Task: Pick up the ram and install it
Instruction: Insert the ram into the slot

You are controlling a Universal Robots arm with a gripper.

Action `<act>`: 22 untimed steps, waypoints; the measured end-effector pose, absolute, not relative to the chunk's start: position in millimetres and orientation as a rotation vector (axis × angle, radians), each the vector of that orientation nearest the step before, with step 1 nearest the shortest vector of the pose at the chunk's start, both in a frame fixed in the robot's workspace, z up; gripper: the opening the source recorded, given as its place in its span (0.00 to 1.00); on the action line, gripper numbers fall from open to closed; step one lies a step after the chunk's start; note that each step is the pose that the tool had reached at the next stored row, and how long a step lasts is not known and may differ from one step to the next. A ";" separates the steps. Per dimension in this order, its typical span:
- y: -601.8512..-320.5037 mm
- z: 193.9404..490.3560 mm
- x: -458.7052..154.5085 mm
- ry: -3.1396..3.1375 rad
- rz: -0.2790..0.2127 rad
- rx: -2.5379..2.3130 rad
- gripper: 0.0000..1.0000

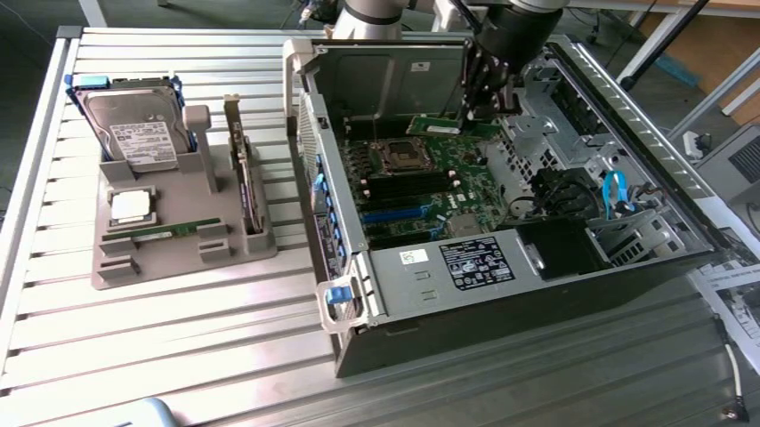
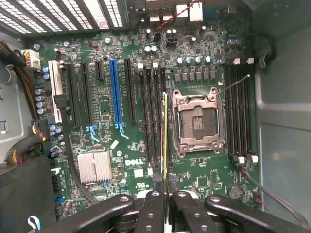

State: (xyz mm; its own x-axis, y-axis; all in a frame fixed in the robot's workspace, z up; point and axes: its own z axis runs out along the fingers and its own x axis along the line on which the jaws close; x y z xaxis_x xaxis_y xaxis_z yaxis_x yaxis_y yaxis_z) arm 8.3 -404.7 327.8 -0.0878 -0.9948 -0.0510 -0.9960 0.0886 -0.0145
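On the exterior view's left: grey parts tray (image 1: 178,262) on the slatted metal table (image 1: 178,356). It carries a hard drive (image 1: 137,129), a silver processor chip (image 1: 131,206), an upright card (image 1: 244,178) and a green stick (image 1: 160,233) lying flat.

Centre: open PC case (image 1: 475,329) with the motherboard (image 1: 416,187) face up. The arm drops in from the far side and the gripper (image 1: 481,107) sits low over the board.

Wrist view: the fingers (image 2: 153,208) are clamped on the ram (image 2: 165,131). It shows edge-on, a thin line running away from the gripper. Its long axis is parallel to the black memory slots (image 2: 154,121). It sits over the edge of that bank nearest the empty CPU socket (image 2: 199,121). Can't tell whether its lower edge touches a slot or hangs just above. A second slot bank (image 2: 238,111) lies beyond the socket, well apart from the ram.

Exterior view's right: blue cable (image 1: 614,191) inside the case, printed sheet (image 1: 731,289) on the table. Room beyond looks like a workshop, with frame legs and benches close behind.
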 end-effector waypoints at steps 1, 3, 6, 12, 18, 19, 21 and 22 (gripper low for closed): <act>-404.7 327.5 8.3 2.282 0.037 -2.089 0.13; -404.7 326.9 8.2 2.282 0.037 -2.089 0.13; -404.7 325.9 8.2 2.282 0.037 -2.089 0.13; -404.7 324.0 8.1 2.282 0.037 -2.089 0.13; -404.7 321.9 8.0 2.282 0.037 -2.089 0.13; -404.7 321.7 8.0 2.282 0.037 -2.089 0.13; -404.7 320.8 8.0 2.282 0.037 -2.089 0.13; -404.7 320.2 8.0 2.282 0.037 -2.089 0.13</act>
